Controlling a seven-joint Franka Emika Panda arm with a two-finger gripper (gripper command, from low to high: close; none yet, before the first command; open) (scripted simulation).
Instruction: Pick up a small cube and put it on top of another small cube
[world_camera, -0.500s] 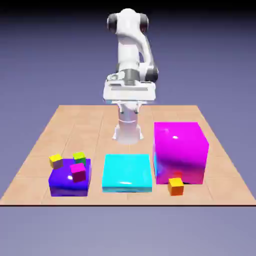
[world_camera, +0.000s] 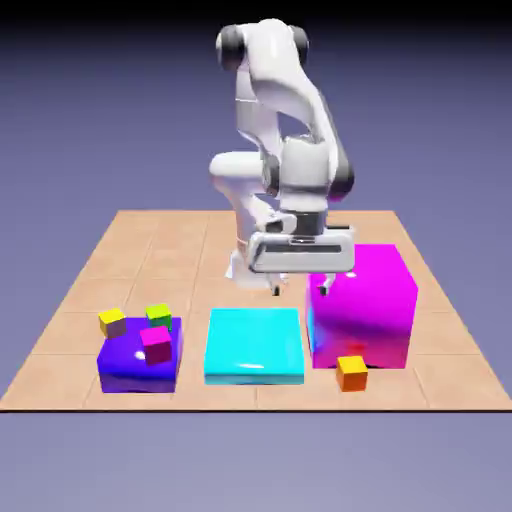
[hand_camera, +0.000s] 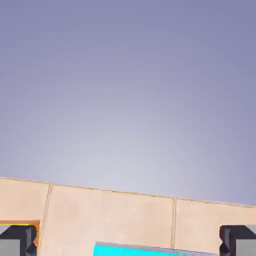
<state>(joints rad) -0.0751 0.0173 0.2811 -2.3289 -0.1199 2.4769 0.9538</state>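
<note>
Hand view: orange cube partly hidden behind one fingertip.

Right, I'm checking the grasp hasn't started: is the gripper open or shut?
Open: in the hand view its fingertips stand wide apart, with only tabletop and part of the cyan block showing between.

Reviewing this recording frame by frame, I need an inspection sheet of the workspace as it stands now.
Surface: pale tiled tabletop, no spills seen
Job's things: orange cube on the tabletop, in front of the big magenta block
Clutter: flat cyan block; blue block at the exterior view's left, with small magenta, yellow and green cubes at it
Gripper: open, nothing between the fingertips
Cables: nothing seen
Surroundings: plain blue-violet backdrop
</note>
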